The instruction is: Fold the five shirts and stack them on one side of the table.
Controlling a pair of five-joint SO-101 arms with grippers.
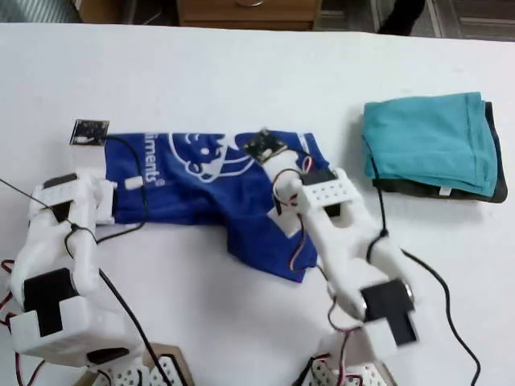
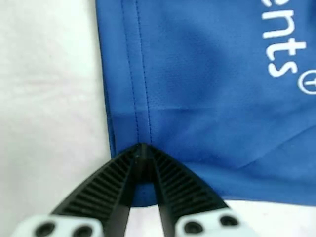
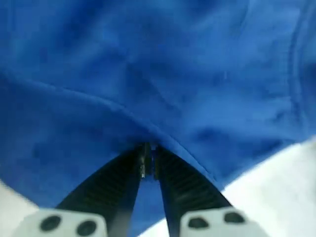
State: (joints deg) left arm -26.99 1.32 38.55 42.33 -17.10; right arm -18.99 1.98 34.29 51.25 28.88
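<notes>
The blue shirt (image 1: 193,181) lies spread left of the table's (image 1: 241,72) middle. The high view adds a folded teal shirt (image 1: 430,137) on a dark shirt (image 1: 497,173) at the far right. The wrist views show the grips. The left gripper (image 2: 142,149) pinches the blue shirt's stitched left edge, and the right gripper (image 3: 147,150) is clamped on a raised fold.

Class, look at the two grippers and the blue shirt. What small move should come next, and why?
Probably raise both grippers a little, together. The left gripper is shut on the edge of the blue shirt and the right gripper is shut on its cloth, while the shirt lies spread and rumpled on the table, not folded like the teal shirt.
</notes>
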